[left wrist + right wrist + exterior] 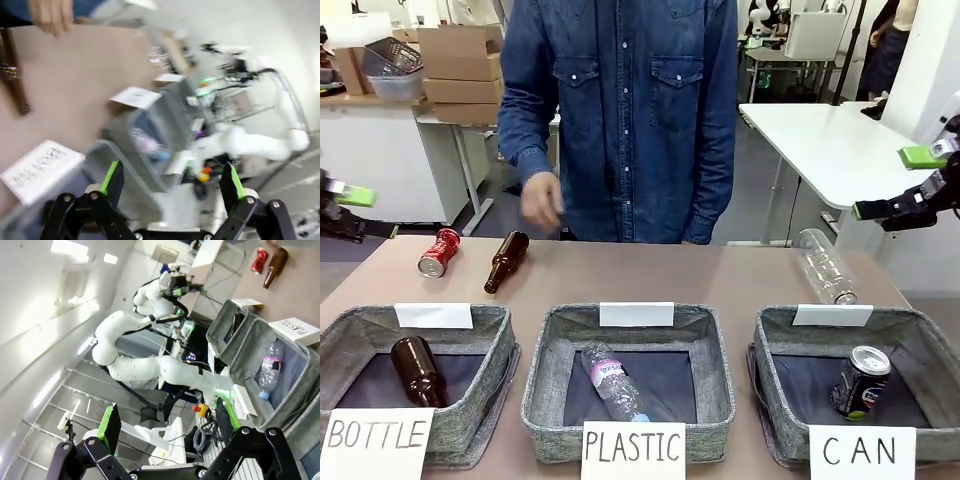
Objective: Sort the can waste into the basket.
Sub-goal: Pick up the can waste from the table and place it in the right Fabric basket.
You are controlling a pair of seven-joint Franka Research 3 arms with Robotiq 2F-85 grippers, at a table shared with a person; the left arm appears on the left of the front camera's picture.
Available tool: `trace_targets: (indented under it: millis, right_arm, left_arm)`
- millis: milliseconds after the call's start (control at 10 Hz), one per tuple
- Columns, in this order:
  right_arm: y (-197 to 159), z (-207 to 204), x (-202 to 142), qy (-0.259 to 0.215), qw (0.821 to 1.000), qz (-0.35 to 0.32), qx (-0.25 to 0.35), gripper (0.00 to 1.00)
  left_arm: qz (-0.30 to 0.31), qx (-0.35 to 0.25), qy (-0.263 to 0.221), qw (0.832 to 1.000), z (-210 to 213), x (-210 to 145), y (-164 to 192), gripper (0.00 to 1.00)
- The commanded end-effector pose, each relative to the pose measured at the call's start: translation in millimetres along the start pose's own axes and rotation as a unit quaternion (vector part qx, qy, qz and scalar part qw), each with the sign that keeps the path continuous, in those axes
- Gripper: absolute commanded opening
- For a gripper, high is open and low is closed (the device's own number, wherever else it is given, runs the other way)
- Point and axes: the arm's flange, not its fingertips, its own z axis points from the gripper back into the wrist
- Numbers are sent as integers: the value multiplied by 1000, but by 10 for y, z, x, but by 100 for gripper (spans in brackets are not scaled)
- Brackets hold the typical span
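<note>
A red can lies on its side on the table at the far left, beside a brown glass bottle; the right wrist view shows the same red can far off. Inside the grey basket signed "CAN" at the right stands a dark can. My left gripper hovers open at the left edge, above and left of the red can. Open and holding nothing, my right gripper hangs high at the right, above the table's far right corner. Both wrist views show wide jaws: left gripper, right gripper.
A person in a denim shirt stands at the far side, one hand just above the table near the brown bottle. A clear plastic bottle lies behind the CAN basket. The BOTTLE basket holds a brown bottle, the PLASTIC basket a plastic bottle.
</note>
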Motion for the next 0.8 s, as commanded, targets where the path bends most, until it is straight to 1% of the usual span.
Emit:
trace_targets:
  millis: [0,100,200,300,400,500,600,700]
  right_arm:
    - [-9,12,-2,7,1000,14,1,100]
    - [-9,12,-2,7,1000,14,1,100]
    - [-9,12,-2,7,1000,14,1,100]
    - [-9,12,-2,7,1000,14,1,100]
    - [-9,12,-2,7,1000,14,1,100]
    - [-9,12,-2,7,1000,14,1,100]
    - [-9,12,-2,7,1000,14,1,100]
    - [-9,12,-2,7,1000,14,1,100]
  left_arm:
    - [16,400,108,910,-88,245,195,100]
    - [10,455,122,882,-19,309,235,100]
    - [-3,485,93,870,58,355,212,100]
    - [11,328,-21,945,10,376,49,100]
    - [-57,248,44,966,102,428,240,100]
    - [-45,303,19,952,164,487,219,100]
    - [-64,273,-47,959,665,291,-53,100]
    - [-49,332,-147,931,1022,59,-235,100]
